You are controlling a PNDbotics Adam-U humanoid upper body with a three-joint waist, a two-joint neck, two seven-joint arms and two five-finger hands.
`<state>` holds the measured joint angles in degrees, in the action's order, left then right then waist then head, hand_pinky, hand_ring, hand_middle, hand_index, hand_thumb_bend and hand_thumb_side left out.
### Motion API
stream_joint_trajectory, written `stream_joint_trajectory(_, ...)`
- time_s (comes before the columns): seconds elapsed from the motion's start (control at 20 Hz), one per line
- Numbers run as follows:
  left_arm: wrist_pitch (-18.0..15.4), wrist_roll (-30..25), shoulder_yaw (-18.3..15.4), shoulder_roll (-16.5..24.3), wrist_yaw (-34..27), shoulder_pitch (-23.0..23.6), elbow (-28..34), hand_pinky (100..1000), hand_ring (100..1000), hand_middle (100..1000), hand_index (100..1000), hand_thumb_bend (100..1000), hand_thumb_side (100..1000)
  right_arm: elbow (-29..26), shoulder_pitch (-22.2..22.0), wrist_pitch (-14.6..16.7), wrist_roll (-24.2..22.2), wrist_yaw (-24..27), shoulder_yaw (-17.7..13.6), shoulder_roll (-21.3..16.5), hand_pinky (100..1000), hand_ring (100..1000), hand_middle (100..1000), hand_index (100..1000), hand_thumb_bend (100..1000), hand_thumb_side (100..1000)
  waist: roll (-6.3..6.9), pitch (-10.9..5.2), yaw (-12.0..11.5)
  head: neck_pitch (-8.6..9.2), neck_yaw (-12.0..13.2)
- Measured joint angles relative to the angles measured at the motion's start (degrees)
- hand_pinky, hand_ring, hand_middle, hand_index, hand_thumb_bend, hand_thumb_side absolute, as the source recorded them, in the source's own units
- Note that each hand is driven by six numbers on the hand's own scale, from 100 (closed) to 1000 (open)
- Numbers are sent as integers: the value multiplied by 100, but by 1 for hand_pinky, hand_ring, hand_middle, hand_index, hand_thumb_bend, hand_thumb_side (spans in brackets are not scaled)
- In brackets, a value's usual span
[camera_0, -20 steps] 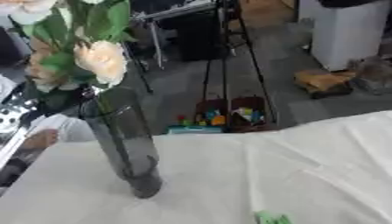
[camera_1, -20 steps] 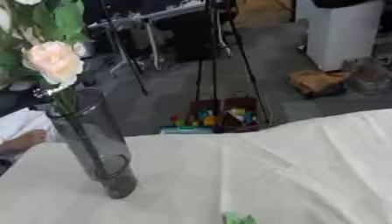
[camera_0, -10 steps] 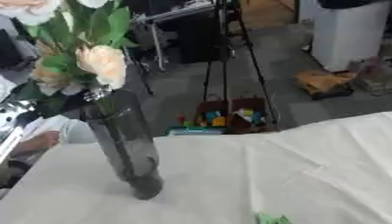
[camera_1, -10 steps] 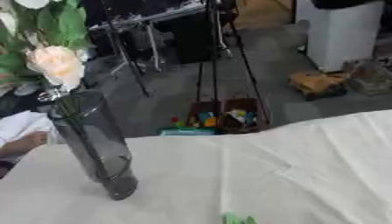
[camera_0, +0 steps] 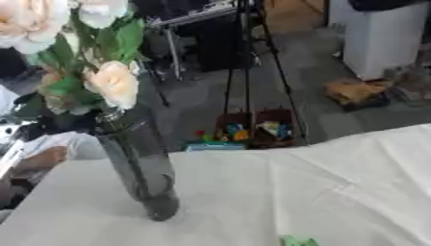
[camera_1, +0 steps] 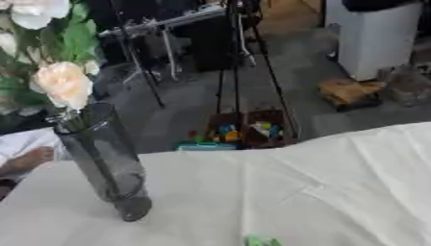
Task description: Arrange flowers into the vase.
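A tall dark glass vase (camera_0: 139, 168) stands on the white cloth at the left. A bunch of cream and pale pink flowers (camera_0: 109, 84) with green leaves (camera_0: 126, 36) rises from its mouth, with the stems down inside the glass. Behind the lowest leaves at the left edge is a dark and silver shape (camera_0: 19, 127) that looks like part of my left arm; the leaves hide its hand. A small green scrap (camera_0: 296, 241) lies on the cloth at the bottom edge. My right hand shows in no view.
The white, creased tablecloth (camera_0: 320, 192) fills the lower right. Beyond the table's far edge are a tripod (camera_0: 248, 72), a box of coloured items (camera_0: 252, 132) on the floor, and a white cabinet (camera_0: 379, 38).
The flower bunch has sunk a little lower against the vase's mouth. The vase has stayed in place.
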<state>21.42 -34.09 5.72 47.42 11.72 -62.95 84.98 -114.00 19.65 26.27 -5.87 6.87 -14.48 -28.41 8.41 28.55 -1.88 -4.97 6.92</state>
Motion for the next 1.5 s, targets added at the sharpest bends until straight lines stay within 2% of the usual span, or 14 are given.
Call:
stream_joint_trajectory(0.2,11,-126,-9,5,2,-2,-6,1000,1000,1000,1000,100,793,0,-3,-24,1,5,0,1,624,849,444,796,100,873,3,-15,-10,0,0)
stream_joint_trajectory(0.4,5,-240,-39,7,2,-6,-47,1000,1000,1000,1000,114,854,-1,-22,-54,-10,10,1,1,625,849,443,796,100,872,10,-28,-21,0,0)
stream_joint_trajectory(0.5,-9,-330,-40,35,3,-6,-76,1000,1000,1000,1000,237,893,-6,-25,-61,-15,15,1,1,625,850,443,796,100,873,23,-38,-24,0,0)
stream_joint_trajectory(0.65,-53,-505,-55,57,49,-10,-113,1000,1000,1000,1000,334,919,-24,-27,-77,-29,27,1,1,625,850,443,797,100,874,36,-50,-25,0,1)
stream_joint_trajectory(1.15,-293,-1068,-101,105,339,-51,-265,1000,1000,1000,1000,370,922,-71,-42,-144,-34,33,3,3,625,850,443,795,100,875,77,-88,-36,-41,8)
stream_joint_trajectory(1.5,-365,-1202,-109,105,523,-91,-368,1000,1000,1000,1000,371,920,-76,-42,-166,-36,37,4,11,625,850,443,796,100,876,86,-99,-36,-49,29)
